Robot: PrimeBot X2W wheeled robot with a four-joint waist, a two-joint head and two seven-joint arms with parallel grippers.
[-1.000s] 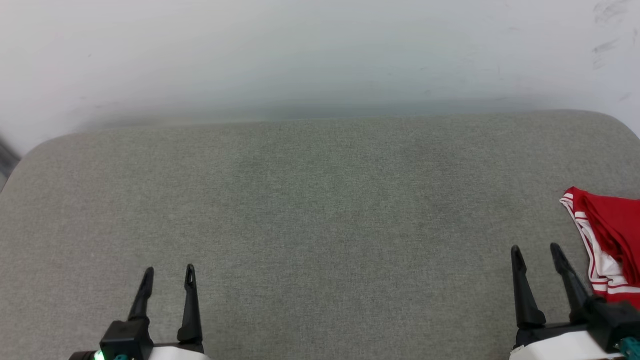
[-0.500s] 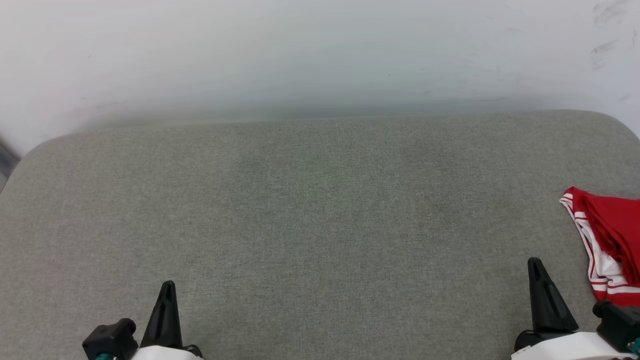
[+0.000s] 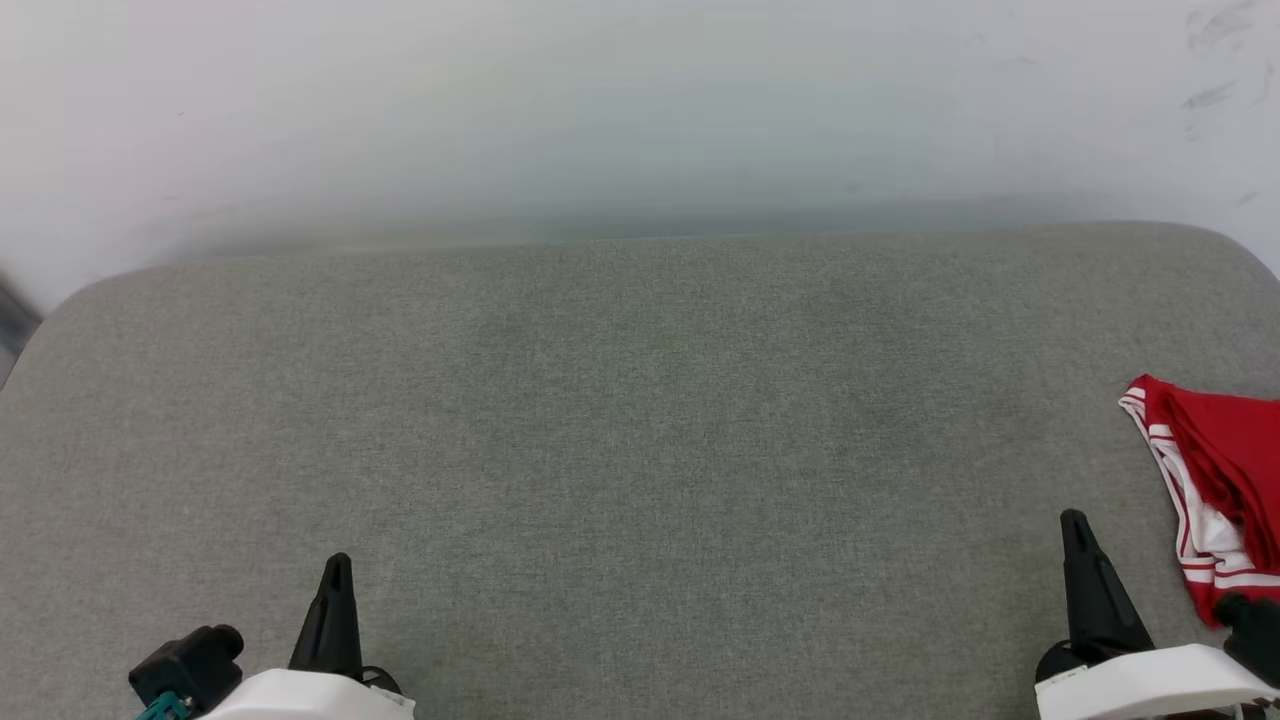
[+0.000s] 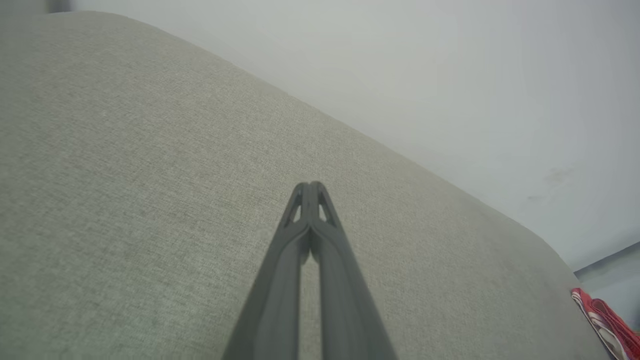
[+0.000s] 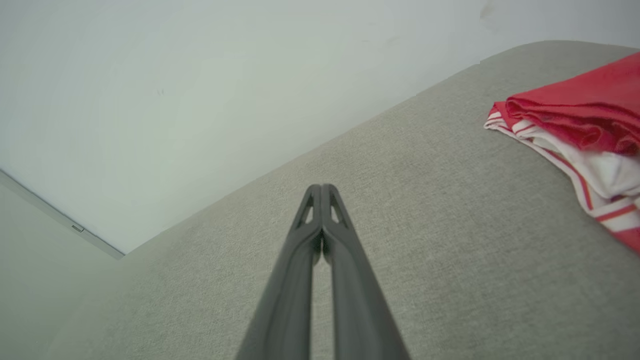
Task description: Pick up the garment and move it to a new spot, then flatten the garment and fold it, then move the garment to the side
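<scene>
The garment (image 3: 1222,480), red with white and red-striped trim, lies bunched at the right edge of the grey cushioned surface (image 3: 640,420), partly cut off by the head view's border. It also shows as a folded heap, the garment (image 5: 585,130), in the right wrist view, and as a small red scrap, the garment (image 4: 605,320), far right in the left wrist view. My right gripper (image 3: 1076,525) is shut and empty, a short way left of the garment without touching it. My left gripper (image 3: 336,566) is shut and empty at the lower left. The fingertips press together in both wrist views: left gripper (image 4: 310,186), right gripper (image 5: 320,187).
A pale wall (image 3: 640,110) rises behind the cushioned surface's far edge. The surface has rounded far corners at left and right. A wide stretch of bare grey fabric lies between the two grippers.
Both grippers have gone from open to shut. Both have drawn back a little toward the bottom edge of the head view. The garment has not moved.
</scene>
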